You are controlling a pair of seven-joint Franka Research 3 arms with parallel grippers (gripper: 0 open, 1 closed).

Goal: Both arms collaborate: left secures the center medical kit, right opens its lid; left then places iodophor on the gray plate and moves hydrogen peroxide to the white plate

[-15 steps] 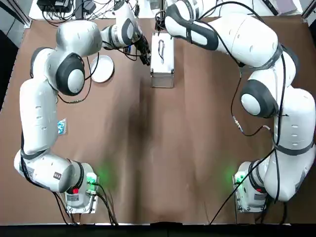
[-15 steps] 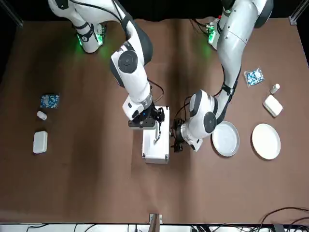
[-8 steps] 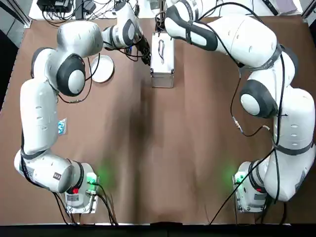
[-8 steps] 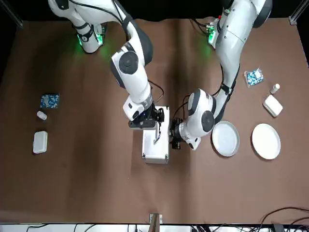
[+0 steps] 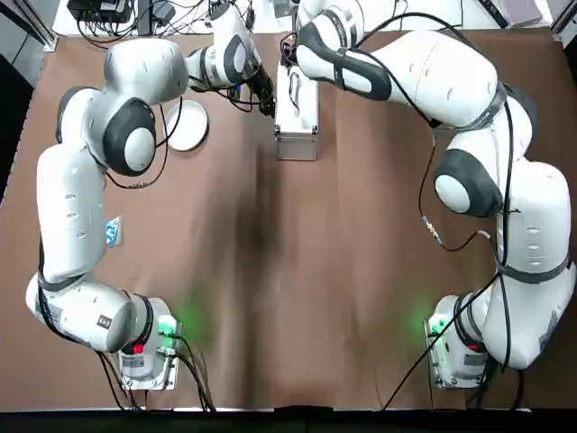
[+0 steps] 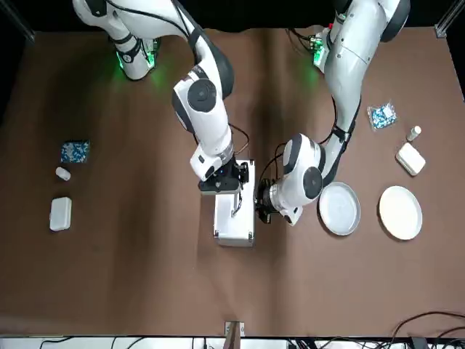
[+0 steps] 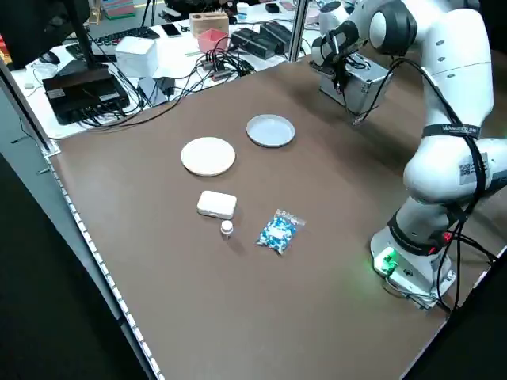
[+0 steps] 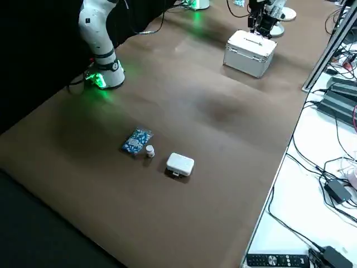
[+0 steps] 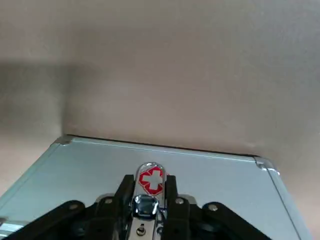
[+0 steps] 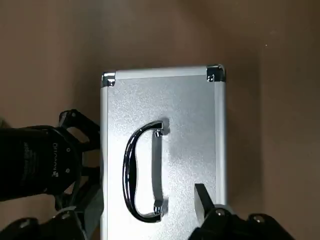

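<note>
Medical kit (image 6: 231, 231) on counter (image 6: 145, 276), centre; lid (image 10: 192, 135) shut. Kit held by latch (image 9: 150, 177), clamped in left end effector (image 9: 149, 182). Right end effector (image 10: 148, 197) poised over lid, fingers apart. Opening and both placements left; gray plate (image 6: 339, 209), white plate (image 6: 400, 212) unfilled. Kit's contents hidden; iodophor, hydrogen peroxide not identifiable.

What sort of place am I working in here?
Probably a robotics lab: two arms share a brown-covered table, with a monitor, a keyboard and tangled cables on a white desk alongside.
</note>
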